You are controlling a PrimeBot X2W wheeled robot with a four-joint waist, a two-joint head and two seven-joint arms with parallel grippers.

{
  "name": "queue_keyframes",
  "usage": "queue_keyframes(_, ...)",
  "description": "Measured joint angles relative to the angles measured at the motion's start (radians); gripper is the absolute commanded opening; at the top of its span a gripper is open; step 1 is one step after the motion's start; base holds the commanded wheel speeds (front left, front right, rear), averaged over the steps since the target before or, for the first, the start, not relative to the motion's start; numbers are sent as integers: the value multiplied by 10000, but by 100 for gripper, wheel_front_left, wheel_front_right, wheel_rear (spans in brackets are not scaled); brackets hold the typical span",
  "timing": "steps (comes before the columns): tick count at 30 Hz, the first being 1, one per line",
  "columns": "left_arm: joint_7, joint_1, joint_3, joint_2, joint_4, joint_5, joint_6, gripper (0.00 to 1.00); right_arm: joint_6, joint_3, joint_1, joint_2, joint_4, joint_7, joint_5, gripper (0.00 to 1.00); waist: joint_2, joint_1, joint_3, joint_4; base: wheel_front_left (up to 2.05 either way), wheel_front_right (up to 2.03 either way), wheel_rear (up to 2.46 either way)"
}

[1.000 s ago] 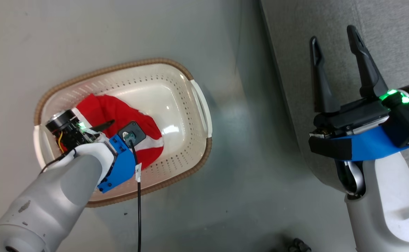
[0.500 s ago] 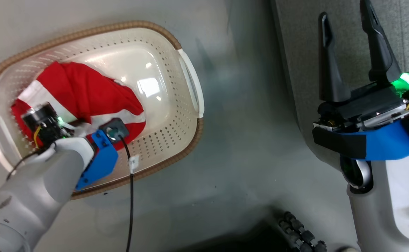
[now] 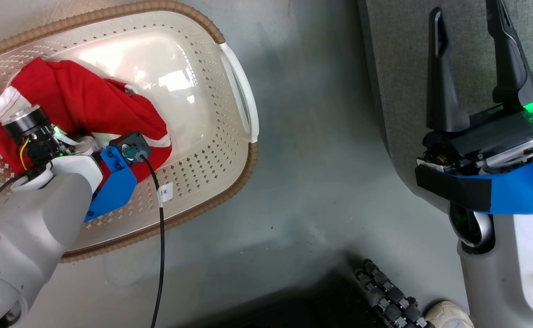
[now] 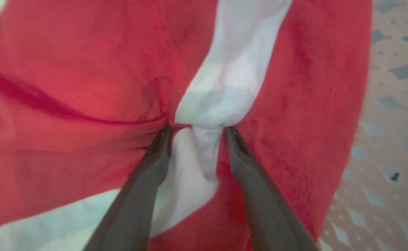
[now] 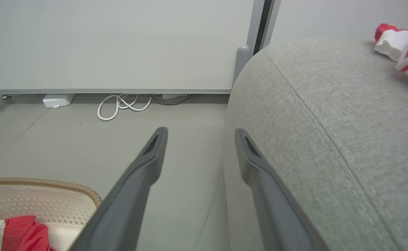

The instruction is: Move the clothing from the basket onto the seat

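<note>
A red garment with white stripes, the clothing (image 3: pixel 88 100), lies bunched in the left half of the cream perforated basket (image 3: pixel 230 182). My left gripper (image 4: pixel 197 130) is pushed down into it, fingers apart, with a white fold of the cloth (image 4: pixel 204 104) bulging between the tips. In the head view the left wrist covers those fingers. My right gripper (image 3: pixel 466 13) stands open and empty at the edge of the light-grey seat (image 3: pixel 398 68). In the right wrist view the right gripper (image 5: pixel 200 131) points past the seat (image 5: pixel 329 122), where another red-and-white garment (image 5: pixel 404 45) lies at the far right.
Grey floor (image 3: pixel 316 136) runs between basket and seat. A black cable (image 3: pixel 159 255) hangs from my left wrist over the basket's near rim. A dark ribbed part (image 3: pixel 385 291) sits at the bottom. By the far wall lie a coiled white cord (image 5: pixel 120 104) and a small white box (image 5: pixel 58 101).
The head camera has moved, so the basket now sits higher and further left in the view. My left gripper has sunk deeper into the red garment. The right gripper stays wide open.
</note>
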State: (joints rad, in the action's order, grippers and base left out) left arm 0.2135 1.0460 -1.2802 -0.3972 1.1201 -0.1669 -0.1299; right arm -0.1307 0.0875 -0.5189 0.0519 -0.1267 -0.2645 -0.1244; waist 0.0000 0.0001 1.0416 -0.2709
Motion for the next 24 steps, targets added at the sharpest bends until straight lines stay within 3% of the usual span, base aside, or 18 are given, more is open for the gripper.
queue_keyframes(10,-242,12,-2,451,188,113,0,0,0,-73,-1,-2,17,0,17,100,0,0,-134,134,0,0,0)
queue_keyframes(24,-2102,58,8,1260,-54,-1655,0,0,0,-351,69,-6,435,0,345,100,0,-1,-1502,784,0,0,0)
